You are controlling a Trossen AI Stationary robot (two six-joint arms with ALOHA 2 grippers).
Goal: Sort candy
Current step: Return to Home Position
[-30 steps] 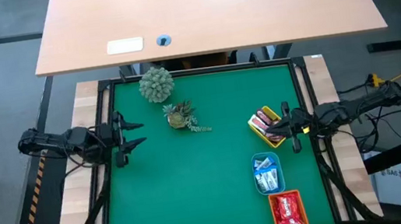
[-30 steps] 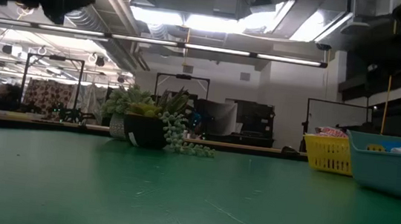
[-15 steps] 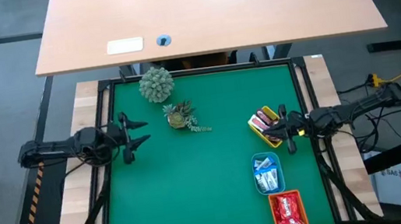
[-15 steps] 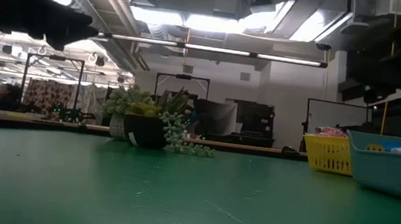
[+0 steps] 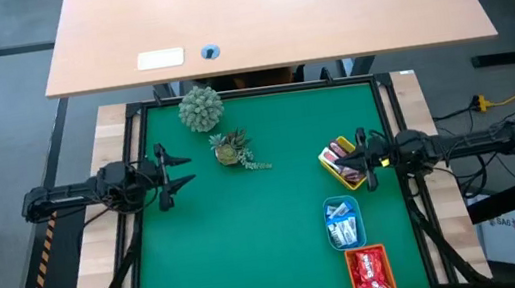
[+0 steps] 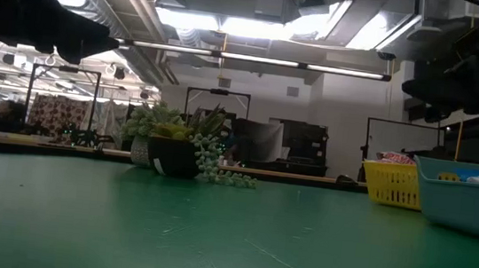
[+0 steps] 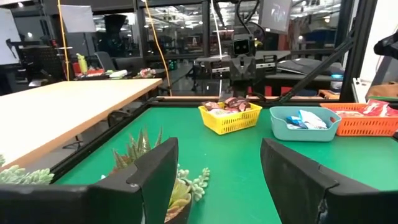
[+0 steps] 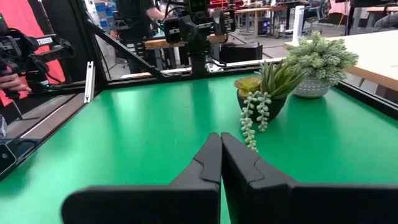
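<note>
All the candy lies sorted in three trays at the table's right. Dark brown bars fill the yellow tray [image 5: 339, 162] [image 7: 229, 117]. Blue-and-white wrappers are in the blue tray [image 5: 342, 224] [image 7: 302, 122]. Red packets are in the orange tray [image 5: 371, 276] [image 7: 372, 117]. My right gripper [image 5: 356, 161] [image 8: 221, 149] is shut and empty, and hovers at the yellow tray's right edge. My left gripper [image 5: 184, 170] [image 7: 217, 174] is open and empty. It hovers over the table's left side, pointing right toward the trays.
A round green plant [image 5: 200, 108] stands near the far edge. A small potted succulent [image 5: 230, 150] [image 8: 261, 93] with trailing stems sits right of my left gripper. Bare green mat [image 5: 252, 246] spreads across the middle and near left. A person's hand shows beyond the table [image 8: 15, 84].
Both arms have come lower, showing more in the low view's top corners. My left gripper has shifted a little toward the table's right and stays open. My right arm has straightened, its elbow swinging outward to the right, while its gripper stays by the yellow tray.
</note>
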